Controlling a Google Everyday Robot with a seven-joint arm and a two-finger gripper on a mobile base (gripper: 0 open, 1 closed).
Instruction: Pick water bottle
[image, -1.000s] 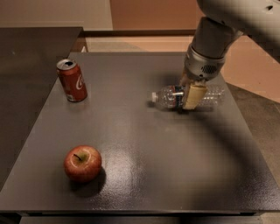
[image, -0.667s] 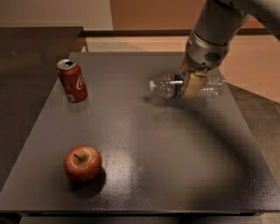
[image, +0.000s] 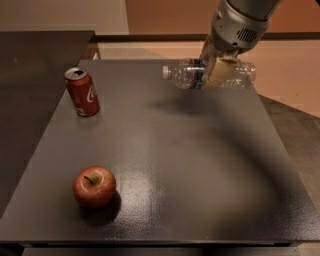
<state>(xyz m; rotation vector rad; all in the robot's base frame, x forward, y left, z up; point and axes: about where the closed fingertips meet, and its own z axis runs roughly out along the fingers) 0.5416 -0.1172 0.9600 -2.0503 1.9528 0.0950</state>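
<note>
The water bottle is clear ribbed plastic with a white cap at its left end. It hangs sideways in the air above the far right part of the dark table. My gripper comes down from the upper right and is shut on the bottle's middle, beside the label. One tan finger shows in front of the bottle. The bottle's shadow lies on the table below it.
A red soda can stands upright at the far left of the table. A red apple sits at the near left. A darker counter runs along the left side. The floor lies beyond the table's right edge.
My gripper has lifted the water bottle off the table. The bottle now hangs above the surface and its shadow has separated from it. The can and the apple have not moved.
</note>
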